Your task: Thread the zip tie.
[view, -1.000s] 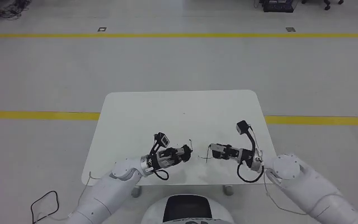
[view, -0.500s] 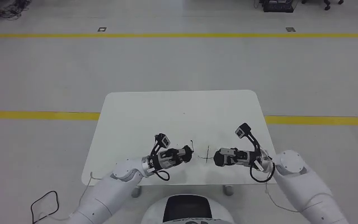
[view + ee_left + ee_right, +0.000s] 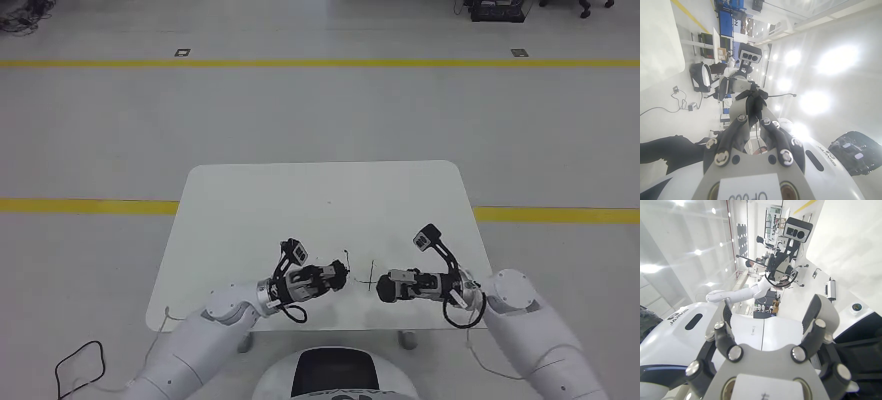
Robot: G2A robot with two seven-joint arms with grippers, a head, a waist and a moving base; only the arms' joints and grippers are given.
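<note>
Two yellow floor lines [image 3: 300, 63] run behind the white table [image 3: 250, 200]; left gripper [image 3: 340, 273] pinches the zip tie [image 3: 781, 95], right gripper [image 3: 381, 288] gapes wide and empty, facing it.

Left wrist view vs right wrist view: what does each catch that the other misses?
Left wrist view: the left gripper close up, shut on the thin black plastic zip tie, whose tail sticks out sideways past the fingertips.
Right wrist view: the right gripper close up, its fingers wide apart with nothing between them.
Both: the zip tie in the left gripper, and a stretch of the white table.
</note>
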